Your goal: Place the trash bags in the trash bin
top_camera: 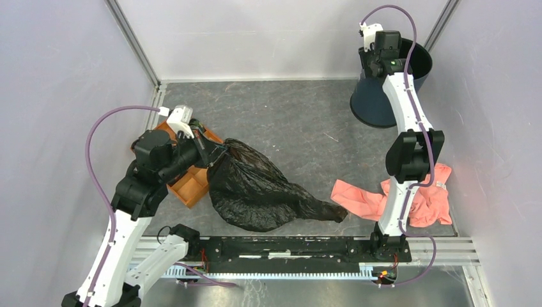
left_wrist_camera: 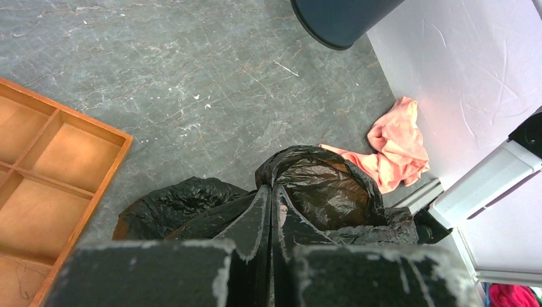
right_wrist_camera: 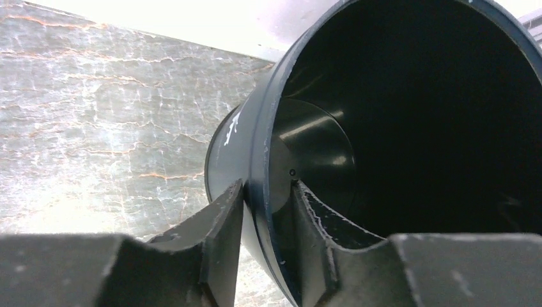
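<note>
Top view: one trash bag sprawls on the table, one end pinched in the left jaws; one trash bin stands upright, rim in the right jaws. Left wrist: jaws nearly shut on black film. Right wrist: jaws narrow, straddling the bin wall (white mark unreadable).

left gripper grips the black trash bag; right gripper is closing on the rim of the upright trash bin.
</note>
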`<act>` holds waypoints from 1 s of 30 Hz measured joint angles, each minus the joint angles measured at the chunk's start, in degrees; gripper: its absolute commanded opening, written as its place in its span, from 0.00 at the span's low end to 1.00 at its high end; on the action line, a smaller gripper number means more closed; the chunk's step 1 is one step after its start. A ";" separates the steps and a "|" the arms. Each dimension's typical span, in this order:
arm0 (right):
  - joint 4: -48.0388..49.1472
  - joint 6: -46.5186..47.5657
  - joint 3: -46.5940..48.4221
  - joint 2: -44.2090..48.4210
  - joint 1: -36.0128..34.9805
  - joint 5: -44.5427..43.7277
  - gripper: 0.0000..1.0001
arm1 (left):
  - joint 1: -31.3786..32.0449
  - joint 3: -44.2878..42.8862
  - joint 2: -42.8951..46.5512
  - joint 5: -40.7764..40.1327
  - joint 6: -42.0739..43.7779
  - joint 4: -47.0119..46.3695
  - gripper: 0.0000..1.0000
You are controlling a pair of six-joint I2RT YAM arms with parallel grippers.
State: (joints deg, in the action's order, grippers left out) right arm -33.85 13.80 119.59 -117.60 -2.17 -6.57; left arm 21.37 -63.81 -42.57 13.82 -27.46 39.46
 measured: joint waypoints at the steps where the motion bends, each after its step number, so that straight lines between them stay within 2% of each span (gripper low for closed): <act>1: 0.15 0.17 0.09 0.00 0.00 0.13 0.25 | 0.00 -0.02 0.04 -0.07 -0.22 0.07 0.02; 3: 0.24 0.57 0.24 0.00 0.13 1.57 0.10 | 0.00 -0.02 0.28 -0.24 -0.42 0.35 0.02; 5: 0.39 0.72 0.33 0.00 0.26 3.37 0.00 | 0.00 -0.07 0.42 -0.37 -0.44 0.72 0.02; 9: -0.50 -3.26 0.17 0.59 -0.07 5.49 0.00 | 0.00 -0.74 0.50 -1.31 -0.48 1.11 0.02; 14: -1.36 -3.48 -3.39 3.52 -2.03 8.31 0.00 | 0.00 -3.04 0.07 -1.73 -0.46 1.16 0.02; 20: -2.51 -5.35 -12.94 11.76 -10.73 8.11 0.00 | 0.00 -4.17 0.04 -2.14 -0.46 1.25 0.02; 30: -6.56 -10.86 -20.92 20.04 -25.27 13.70 0.00 | 0.00 -6.23 2.78 -6.73 -0.35 2.71 0.02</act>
State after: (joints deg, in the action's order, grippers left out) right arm -40.40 2.94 98.67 -97.56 -27.44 7.14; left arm 21.37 -70.04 -39.79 7.09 -27.81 42.17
